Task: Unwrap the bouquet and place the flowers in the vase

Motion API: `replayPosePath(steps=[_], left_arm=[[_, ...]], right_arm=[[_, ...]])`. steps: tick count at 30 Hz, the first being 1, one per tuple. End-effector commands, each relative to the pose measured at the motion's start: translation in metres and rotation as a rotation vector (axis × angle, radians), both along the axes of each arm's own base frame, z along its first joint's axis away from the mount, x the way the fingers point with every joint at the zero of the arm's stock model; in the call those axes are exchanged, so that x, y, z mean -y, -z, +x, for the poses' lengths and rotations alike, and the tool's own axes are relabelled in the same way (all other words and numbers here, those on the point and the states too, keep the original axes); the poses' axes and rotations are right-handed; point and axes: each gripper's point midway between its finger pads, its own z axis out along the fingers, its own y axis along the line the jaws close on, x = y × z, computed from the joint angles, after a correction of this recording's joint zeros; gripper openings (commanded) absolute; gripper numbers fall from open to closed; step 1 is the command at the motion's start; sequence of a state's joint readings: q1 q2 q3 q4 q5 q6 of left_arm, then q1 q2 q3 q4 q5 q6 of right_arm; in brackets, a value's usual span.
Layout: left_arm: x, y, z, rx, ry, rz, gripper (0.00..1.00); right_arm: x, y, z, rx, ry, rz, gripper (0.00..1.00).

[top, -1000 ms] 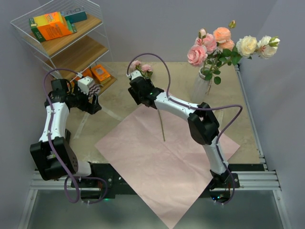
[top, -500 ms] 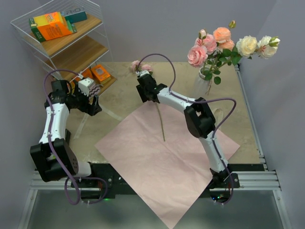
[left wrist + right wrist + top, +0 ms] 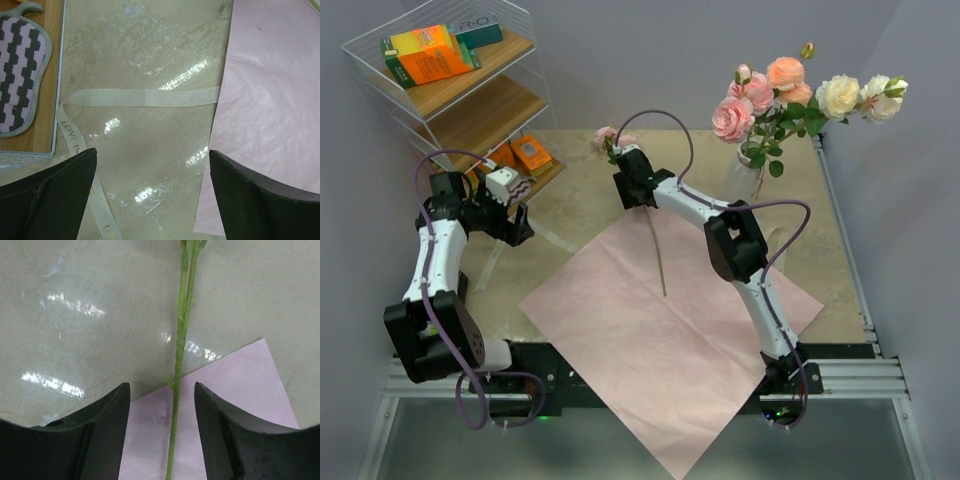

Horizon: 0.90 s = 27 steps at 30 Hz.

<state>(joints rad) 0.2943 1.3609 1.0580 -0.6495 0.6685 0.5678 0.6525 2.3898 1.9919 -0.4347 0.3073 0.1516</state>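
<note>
Right fingers (image 3: pixel 105 440) are straddling the stem (image 3: pixel 178 355), unclenched; left fingers (image 3: pixel 50 200) are hanging released. Pinch centred, then carry toward the vase (image 3: pixel 745 182) at three o'clock.

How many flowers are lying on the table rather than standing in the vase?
1: a stem lying from the pink paper toward the far edge, between the right fingers. The right arm might hide another.

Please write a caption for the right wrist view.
Right gripper straddling a green stem at the edge of the pink paper.
</note>
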Motion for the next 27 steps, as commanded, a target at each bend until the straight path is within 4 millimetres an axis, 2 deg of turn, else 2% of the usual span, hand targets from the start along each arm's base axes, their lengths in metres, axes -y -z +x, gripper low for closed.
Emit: replayPosePath(steps=[1,4,10,13,16,17,21,22,24,27], left_arm=[[-0.006,-0.009,0.005,0.059,-0.019,0.023,0.99],[-0.007,-0.009,0.006,0.060,-0.021,0.025,0.99],[-0.009,-0.009,0.007,0.064,-0.028,0.032,0.98],[-0.010,-0.009,0.008,0.066,-0.033,0.037,0.98],[-0.011,-0.006,0.008,0.058,-0.037,0.040,0.98],[-0.011,-0.006,0.008,0.059,-0.037,0.040,0.98],[-0.010,-0.007,0.009,0.058,-0.036,0.031,0.98],[-0.009,-0.007,0.009,0.057,-0.035,0.029,0.97],[-0.009,-0.009,0.009,0.057,-0.034,0.026,0.97],[-0.009,-0.009,0.009,0.056,-0.033,0.026,0.96]], right_arm=[[-0.007,0.004,0.013,-0.015,0.013,0.051,0.56],[-0.007,0.014,0.016,-0.039,0.010,0.052,0.54],[-0.002,0.015,0.025,-0.044,0.025,0.062,0.50],[0.000,0.013,0.028,-0.043,0.030,0.074,0.44],[0.001,0.016,0.028,-0.049,0.032,0.069,0.34],[0.002,0.016,0.029,-0.046,0.034,0.066,0.27],[0.005,0.022,0.027,-0.054,0.041,0.053,0.19],[0.007,0.023,0.027,-0.052,0.049,0.047,0.11],[0.009,0.023,0.027,-0.047,0.051,0.044,0.03],[0.012,0.007,0.029,0.000,0.078,0.048,0.00]])
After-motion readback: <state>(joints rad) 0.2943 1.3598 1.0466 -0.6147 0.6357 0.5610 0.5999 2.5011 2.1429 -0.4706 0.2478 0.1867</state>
